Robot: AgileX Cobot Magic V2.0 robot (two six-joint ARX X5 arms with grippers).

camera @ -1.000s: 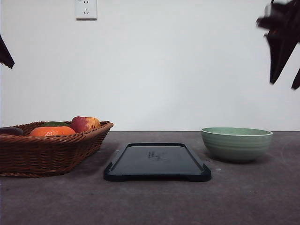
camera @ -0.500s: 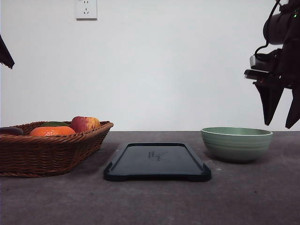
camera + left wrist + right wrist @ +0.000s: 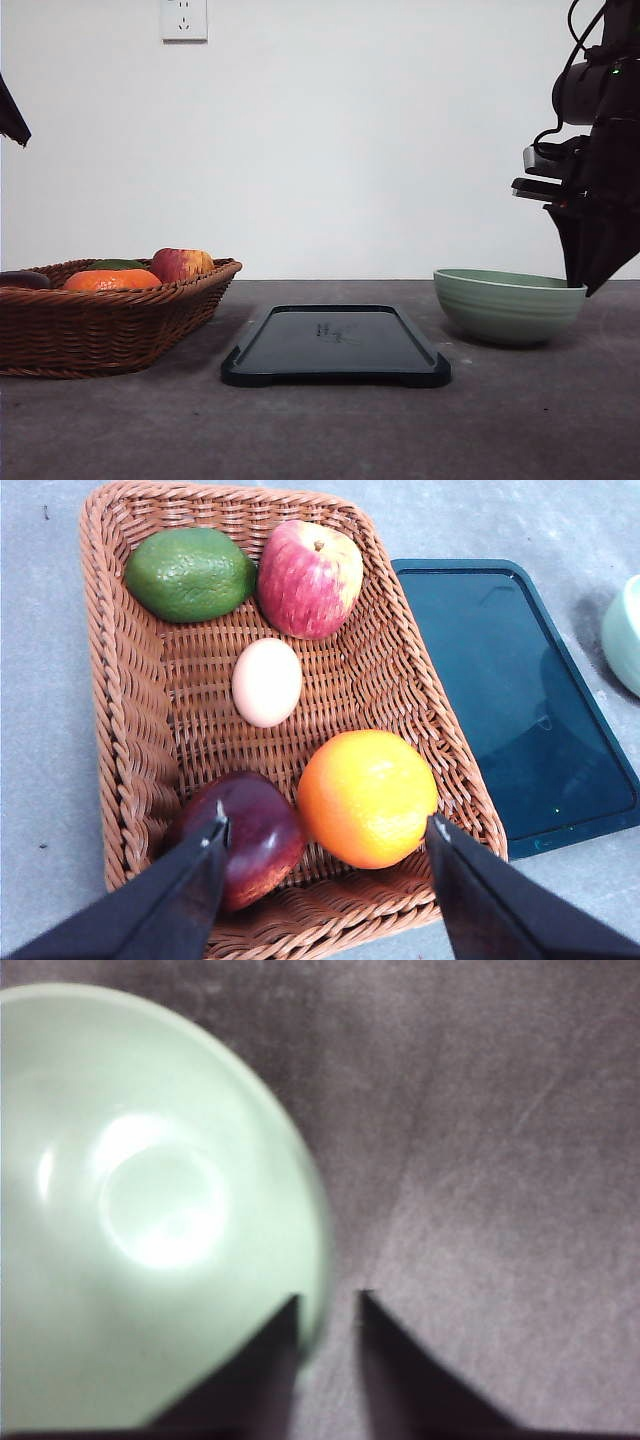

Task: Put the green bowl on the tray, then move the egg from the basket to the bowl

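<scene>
- Straddling the rim of the green bowl (image 3: 508,306) is where my right end effector (image 3: 585,285) sits now: in the right wrist view one finger is inside the wall and the other outside, with the wall clamped between them.
- That green bowl rests on the tabletop (image 3: 320,430) to the right of the tray (image 3: 335,345), apart from it.
- It looks stiff and smooth, probably glazed or hard plastic, so I judge the rim slippery; a pinch on the thin wall should hold, though the far side may sag as it lifts.
- My left end effector (image 3: 325,835) hangs open above the basket (image 3: 130,730), fingers spread wide.
- Lying near the middle of that basket is the egg (image 3: 267,682), between the apple (image 3: 309,578) and the orange (image 3: 367,797), touching neither.
- I expect the egg to be light, smooth and fragile: take it across its narrow sides, gently.
</scene>
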